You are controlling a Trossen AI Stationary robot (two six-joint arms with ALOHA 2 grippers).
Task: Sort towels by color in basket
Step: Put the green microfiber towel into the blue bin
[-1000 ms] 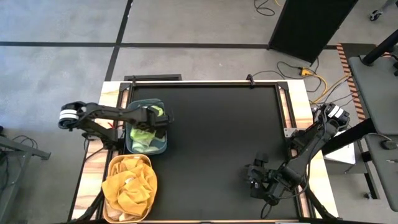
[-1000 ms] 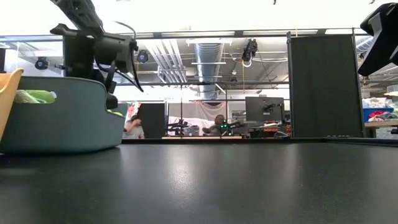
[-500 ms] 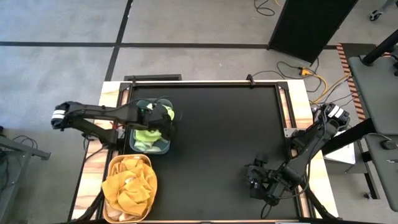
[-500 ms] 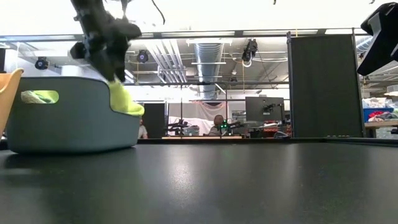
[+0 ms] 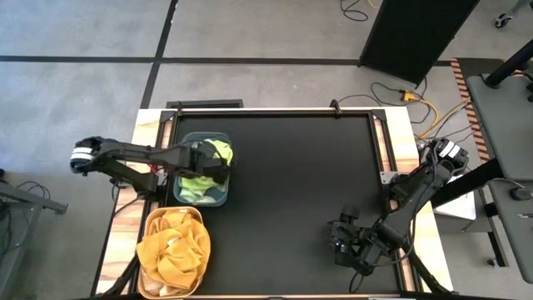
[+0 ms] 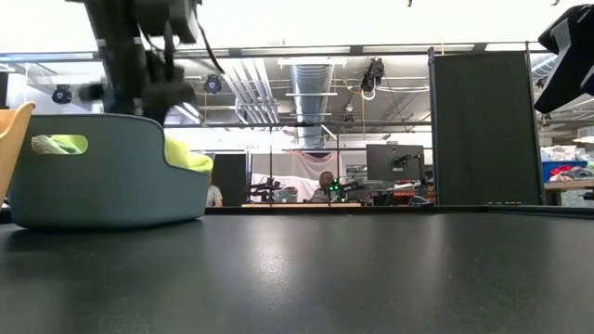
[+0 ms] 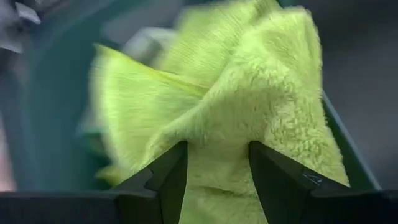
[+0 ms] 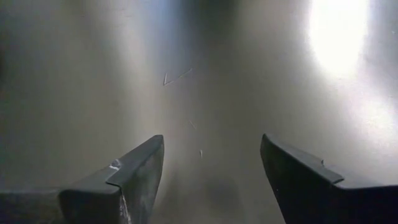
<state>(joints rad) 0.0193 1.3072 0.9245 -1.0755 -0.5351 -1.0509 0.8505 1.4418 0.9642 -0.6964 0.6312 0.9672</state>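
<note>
We see the left gripper point(image 5: 218, 169) over the grey-blue basket point(image 5: 178, 195), fingers apart with a lime green towel point(image 7: 249, 124) between them, draped over the basket's rim. Orange towels point(image 5: 173, 247) fill the tan basket point(image 5: 151, 218). The right gripper point(image 5: 337, 247) waits open above the table point(image 5: 291, 183).

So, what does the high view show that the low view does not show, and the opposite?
Only the high view shows the whole right gripper, open and low over the table, and the orange basket's mustard towels. Only the low view shows the room behind, with a person at a desk. Both show the grey-green basket holding the lime green towel draped at its rim, under the left gripper.
</note>
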